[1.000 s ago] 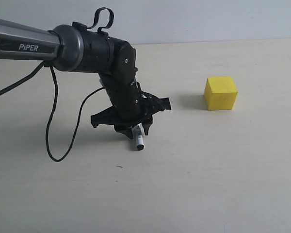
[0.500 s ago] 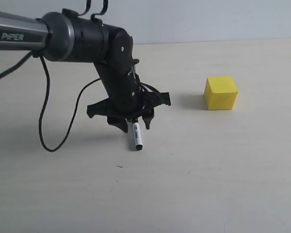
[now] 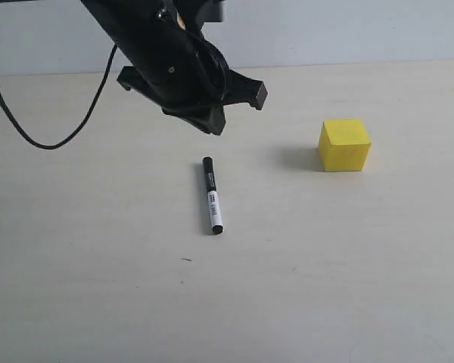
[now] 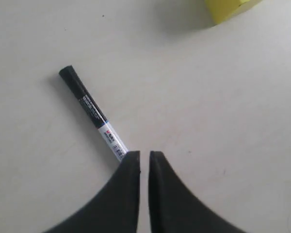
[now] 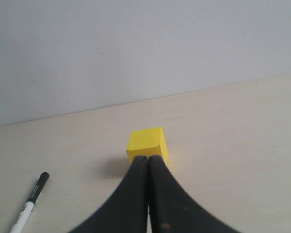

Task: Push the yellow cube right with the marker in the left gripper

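While the marker (image 3: 212,195) lies flat on the table (image 3: 325,302), the left gripper (image 3: 212,125) hangs up in the air with nothing in it. Its fingers (image 4: 128,194) are nearly together, with only a thin gap. The marker is left of the cube (image 3: 344,145), well apart from it, with bare table between them. There is bare table right of the cube too. The right gripper (image 5: 148,160) is pressed tight and empty, pointing at the cube.

We see a pale beige surface (image 3: 325,287) carrying the marker (image 3: 212,195), lying flat, and the yellow cube (image 3: 344,145), well apart to its right.
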